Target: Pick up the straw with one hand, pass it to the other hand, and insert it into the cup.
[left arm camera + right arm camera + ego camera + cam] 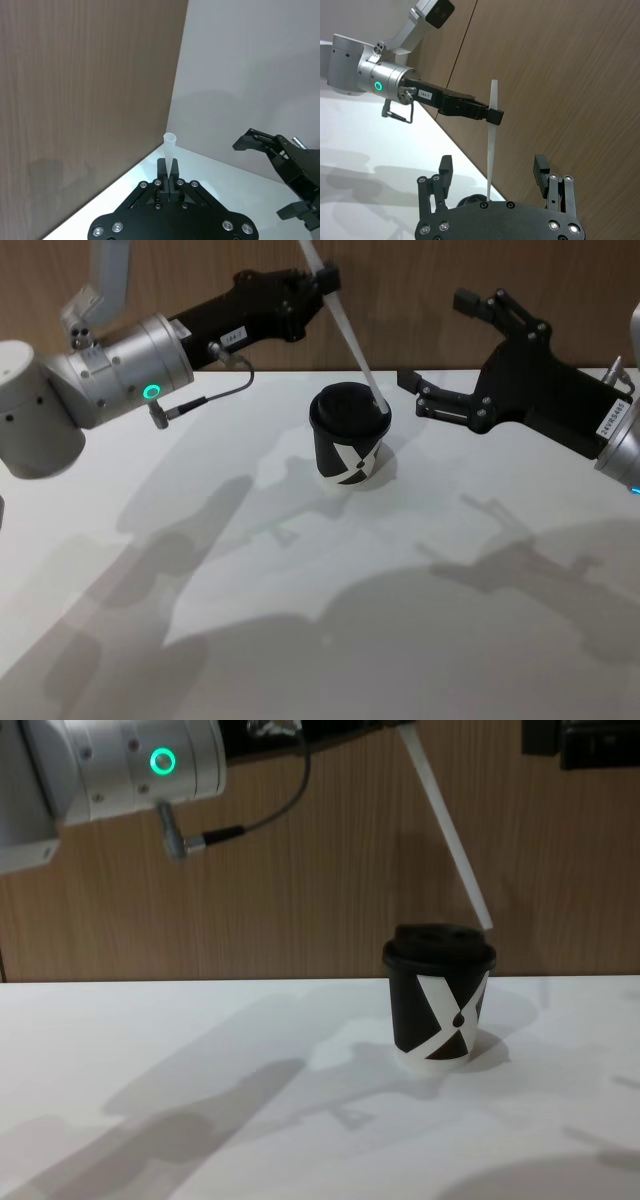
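**Left claw holds the straw over the cup; right claw stands wide beside it**

The left claw, on the silver wrist with the glowing green ring, is closed narrow on the white straw, pinching it near the upper end. In the left wrist view a short length of the straw stands out beyond the fingertips. From the grip the straw slants down and to the robot's right. Its lower tip meets the black domed lid of the cup at the lid's right edge. Whether the tip has gone into an opening cannot be told.

The right claw hangs above the worktop just to the right of the cup, its fingers spread wide and gripping nothing.

The cup stands upright on the white worktop between the two claws, its white X-shaped mark facing the robot. A wood-panel wall rises behind it.
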